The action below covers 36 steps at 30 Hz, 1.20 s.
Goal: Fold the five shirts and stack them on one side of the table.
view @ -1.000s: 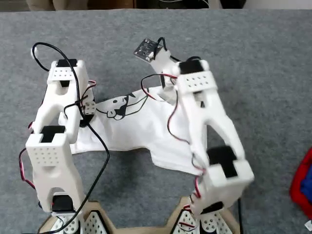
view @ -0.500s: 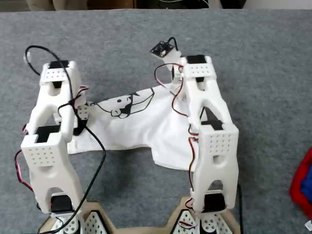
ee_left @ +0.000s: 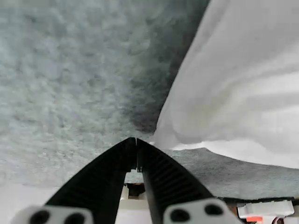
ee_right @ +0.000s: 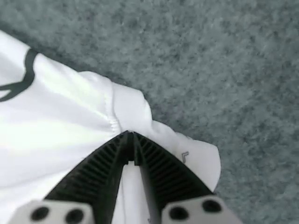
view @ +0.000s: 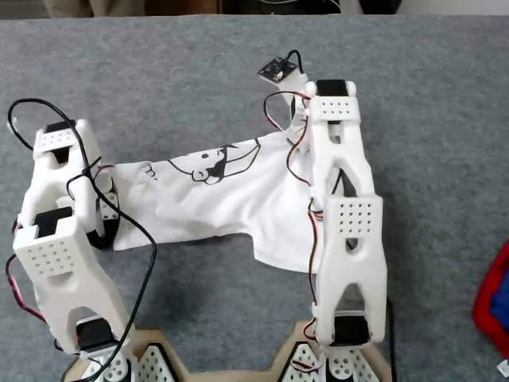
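Our left gripper (ee_left: 136, 142) has its jaws pressed together, with the edge of the white shirt (view: 215, 203) drawn up right at their tips, so we judge that it pinches that hem. Our right gripper (ee_right: 130, 135) is closed too, its tips sunk into a puckered fold of the same shirt beside a seam. In the high view the shirt lies in the middle of the frame on the grey table (view: 159, 72), stretched sideways between the two arms. Its cartoon print faces up toward the upper middle, and its lower edge runs uneven. It is already folded in half lengthwise, held at its left and right ends. At the right edge of the frame a red and blue cloth (view: 495, 298) pokes in, and we cannot tell whether it is another shirt. We judge the task barely begun: this shirt is only folded in half, so its remaining folds, the stacking to one side and the other shirts are all left
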### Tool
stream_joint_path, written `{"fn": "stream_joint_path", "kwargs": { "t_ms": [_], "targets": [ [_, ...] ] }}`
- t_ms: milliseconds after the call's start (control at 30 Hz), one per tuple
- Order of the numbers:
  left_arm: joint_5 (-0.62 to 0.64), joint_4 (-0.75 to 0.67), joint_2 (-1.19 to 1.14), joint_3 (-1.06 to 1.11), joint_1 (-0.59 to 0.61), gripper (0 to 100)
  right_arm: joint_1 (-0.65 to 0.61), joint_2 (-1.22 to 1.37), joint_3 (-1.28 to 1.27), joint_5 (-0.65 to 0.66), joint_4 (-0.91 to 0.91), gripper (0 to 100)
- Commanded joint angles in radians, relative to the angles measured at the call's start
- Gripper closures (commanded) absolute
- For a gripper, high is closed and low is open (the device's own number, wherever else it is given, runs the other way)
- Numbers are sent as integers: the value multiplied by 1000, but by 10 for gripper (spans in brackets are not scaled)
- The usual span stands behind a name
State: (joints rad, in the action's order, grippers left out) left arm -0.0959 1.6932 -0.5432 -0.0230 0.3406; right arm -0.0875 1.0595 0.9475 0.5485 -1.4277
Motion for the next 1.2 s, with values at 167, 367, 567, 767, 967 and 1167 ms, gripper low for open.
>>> {"fn": "stream_joint_path", "kwargs": {
  "t_ms": [167, 367, 567, 767, 967, 1167],
  "targets": [
    [78, 15, 189, -233, -71, 980, 35, 67, 183, 0, -72, 993],
    [233, -26, 239, -517, -304, 980, 33, 99, 240, 0, -100, 993],
    [287, -166, 90, -537, -413, 980, 33, 105, 248, 0, -100, 993],
    [281, -161, -73, -537, -434, 980, 33, 105, 248, 0, -100, 993],
    [222, -49, -104, -534, -400, 980, 33, 105, 248, 0, -98, 993],
    [115, 68, -101, -512, -394, 980, 33, 105, 248, 0, -97, 993]
  ]
}}
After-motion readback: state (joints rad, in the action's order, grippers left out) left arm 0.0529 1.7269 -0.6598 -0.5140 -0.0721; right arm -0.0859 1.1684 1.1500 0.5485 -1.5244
